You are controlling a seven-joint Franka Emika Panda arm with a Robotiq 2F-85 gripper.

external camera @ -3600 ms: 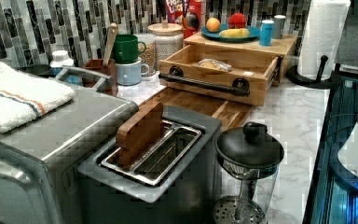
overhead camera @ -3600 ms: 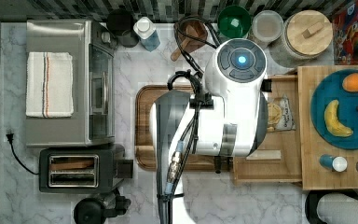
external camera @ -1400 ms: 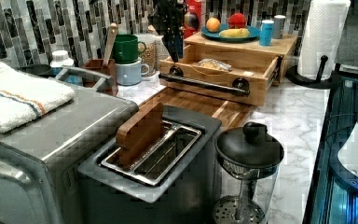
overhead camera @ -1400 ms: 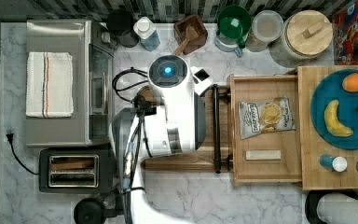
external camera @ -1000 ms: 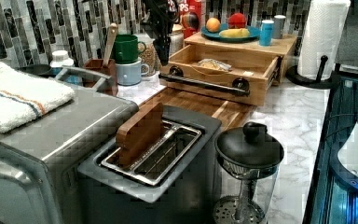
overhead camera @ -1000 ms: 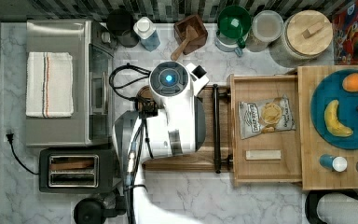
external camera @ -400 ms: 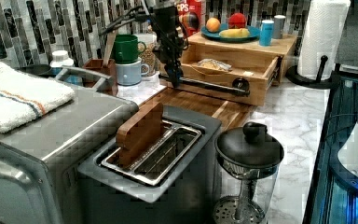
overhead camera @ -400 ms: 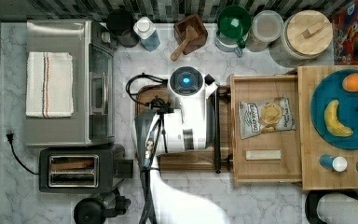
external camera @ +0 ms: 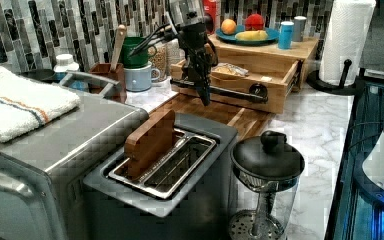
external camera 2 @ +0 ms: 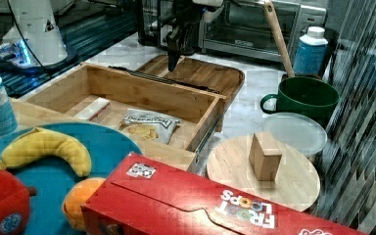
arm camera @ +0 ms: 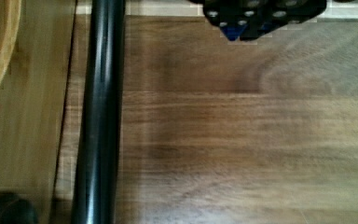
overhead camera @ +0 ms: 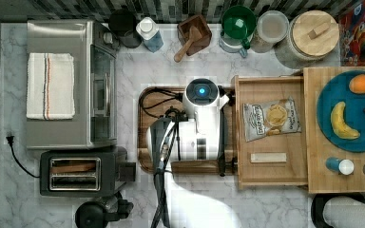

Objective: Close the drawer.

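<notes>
The drawer (overhead camera: 271, 176) of light wood stands pulled out toward the top view's left, holding a chip bag (overhead camera: 271, 118) and a small wooden block (overhead camera: 268, 157). A black bar handle (external camera: 230, 92) (arm camera: 100, 116) runs across its front. My gripper (external camera: 203, 100) (external camera 2: 170, 66) points down, shut and holding nothing, just in front of the handle on the side away from the drawer. It hangs low over the dark brown cutting board (overhead camera: 190, 167) (arm camera: 237, 140). In the wrist view my gripper (arm camera: 256, 25) is a short way from the bar, not touching it.
A wooden slab (overhead camera: 313, 180) with a blue plate (overhead camera: 328, 137) of fruit lies over the drawer's back. Toaster oven (overhead camera: 62, 128), toaster (overhead camera: 76, 176) and French press (external camera: 265, 165) are at the top view's left. Mugs, jars and a cereal box (external camera 2: 186, 205) line the tiled wall.
My arm swung toward the top view's left, then partway back toward the drawer, and the gripper came down to handle height. The drawer itself has not moved.
</notes>
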